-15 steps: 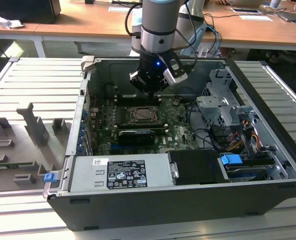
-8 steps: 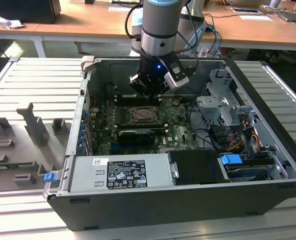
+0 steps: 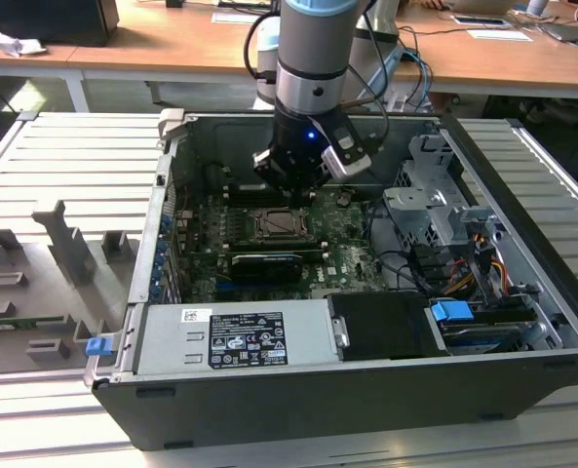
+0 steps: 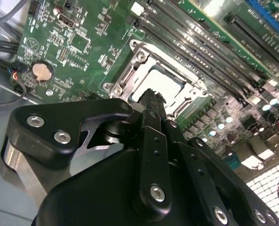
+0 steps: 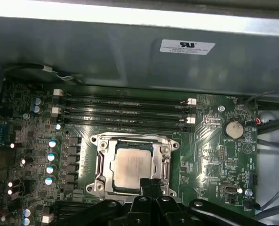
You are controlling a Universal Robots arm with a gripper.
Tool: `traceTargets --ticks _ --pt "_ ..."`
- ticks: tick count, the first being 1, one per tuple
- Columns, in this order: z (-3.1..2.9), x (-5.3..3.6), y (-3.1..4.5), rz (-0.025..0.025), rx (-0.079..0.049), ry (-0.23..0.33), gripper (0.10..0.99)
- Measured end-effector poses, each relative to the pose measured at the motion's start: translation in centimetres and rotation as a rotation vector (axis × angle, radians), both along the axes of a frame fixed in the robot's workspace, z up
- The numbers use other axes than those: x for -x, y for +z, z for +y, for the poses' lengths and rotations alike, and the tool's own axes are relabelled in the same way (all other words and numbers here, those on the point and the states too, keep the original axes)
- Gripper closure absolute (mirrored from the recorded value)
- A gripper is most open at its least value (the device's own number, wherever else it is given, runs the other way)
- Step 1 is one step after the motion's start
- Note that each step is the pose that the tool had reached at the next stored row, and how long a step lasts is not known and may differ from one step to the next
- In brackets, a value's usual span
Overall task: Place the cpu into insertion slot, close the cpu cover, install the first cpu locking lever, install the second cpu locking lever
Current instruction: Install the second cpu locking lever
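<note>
Hovering: gripper (image 5: 151, 184) above cpu (image 5: 134, 167) in insertion slot (image 5: 104, 162) | fingers together, empty | socket's near edge hidden

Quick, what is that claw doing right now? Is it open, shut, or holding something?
Gripper: shut, holding nothing, its tips at the edge of the cpu cover over the cpu.

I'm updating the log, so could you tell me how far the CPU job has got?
The cpu sits in the slot, and the cover frames it, apparently down. The gripper hovers at the socket's edge. Whether either lever is latched cannot be told.
</note>
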State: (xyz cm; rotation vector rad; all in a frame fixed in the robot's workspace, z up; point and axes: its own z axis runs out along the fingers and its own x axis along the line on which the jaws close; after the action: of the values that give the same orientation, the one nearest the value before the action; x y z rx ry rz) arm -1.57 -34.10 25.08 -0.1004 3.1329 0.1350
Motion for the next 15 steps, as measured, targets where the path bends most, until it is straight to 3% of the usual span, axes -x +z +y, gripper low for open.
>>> traceTargets --ticks 12,15 --pt "-0.70 0.00 -0.04 0.0000 -0.002 0.000 0.980" --pt "-0.98 0.00 -0.11 0.0022 -0.004 0.000 0.980"
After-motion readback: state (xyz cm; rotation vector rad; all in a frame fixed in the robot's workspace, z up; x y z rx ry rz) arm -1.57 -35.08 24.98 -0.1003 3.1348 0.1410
